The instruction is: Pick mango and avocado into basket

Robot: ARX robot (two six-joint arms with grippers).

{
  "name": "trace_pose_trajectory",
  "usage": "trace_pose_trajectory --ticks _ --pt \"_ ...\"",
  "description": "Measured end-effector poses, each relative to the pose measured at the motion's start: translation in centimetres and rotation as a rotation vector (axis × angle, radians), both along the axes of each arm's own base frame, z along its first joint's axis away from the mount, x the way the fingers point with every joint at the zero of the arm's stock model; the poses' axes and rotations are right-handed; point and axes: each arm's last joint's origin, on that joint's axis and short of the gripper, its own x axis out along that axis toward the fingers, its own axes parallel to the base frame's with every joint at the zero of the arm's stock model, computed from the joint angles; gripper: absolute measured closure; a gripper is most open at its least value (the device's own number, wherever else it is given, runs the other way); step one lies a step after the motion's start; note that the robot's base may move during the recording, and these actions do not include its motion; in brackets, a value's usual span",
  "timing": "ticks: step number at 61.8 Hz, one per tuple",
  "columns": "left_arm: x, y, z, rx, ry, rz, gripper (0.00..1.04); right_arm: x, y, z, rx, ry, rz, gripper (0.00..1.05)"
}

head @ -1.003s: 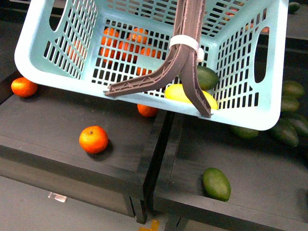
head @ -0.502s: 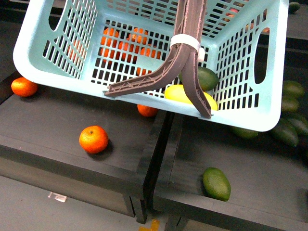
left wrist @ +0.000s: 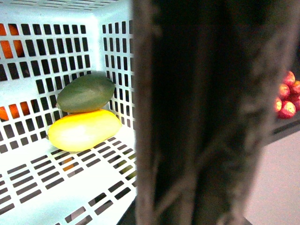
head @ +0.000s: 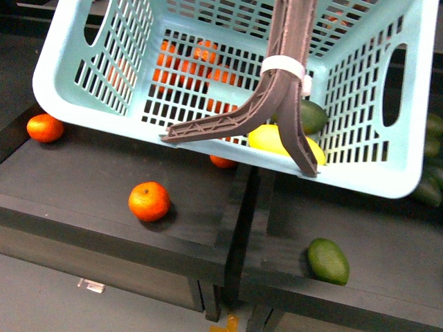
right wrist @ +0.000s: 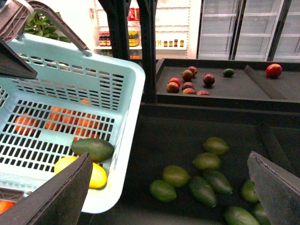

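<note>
Mango: the mango [left wrist: 83, 130] is in the basket [head: 228, 149], lying on the lattice floor in the corner by the handle's foot, and that's one fruit home!
Avocado: the avocado [left wrist: 86, 92] is in there too, resting on and touching the mango against the slotted wall; the right wrist view shows the pair tucked in the same corner.
Basket: it hangs tilted above the dark display trays [head: 104, 180], off the surface, its brown handle [head: 277, 104] rising out of the top of the front view.
Left gripper: not visible; the left wrist view is filled by the handle right up close, so it probably carries the basket, but I cannot tell its grip.
Right gripper [right wrist: 171, 187]: fingers spread wide, nothing between them, poised over the tray of loose avocados [right wrist: 197, 176].
Progress: both picks look done.
Left to do: at most, I'd judge, steadying or setting the basket down.
</note>
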Motion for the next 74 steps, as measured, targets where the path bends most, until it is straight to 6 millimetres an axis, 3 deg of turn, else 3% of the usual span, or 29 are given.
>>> trace_pose_trajectory --ticks 74 --pt "0.32 0.53 0.00 0.001 0.001 0.023 1.00 0.00 0.00 -0.01 -0.001 0.001 0.003 0.08"
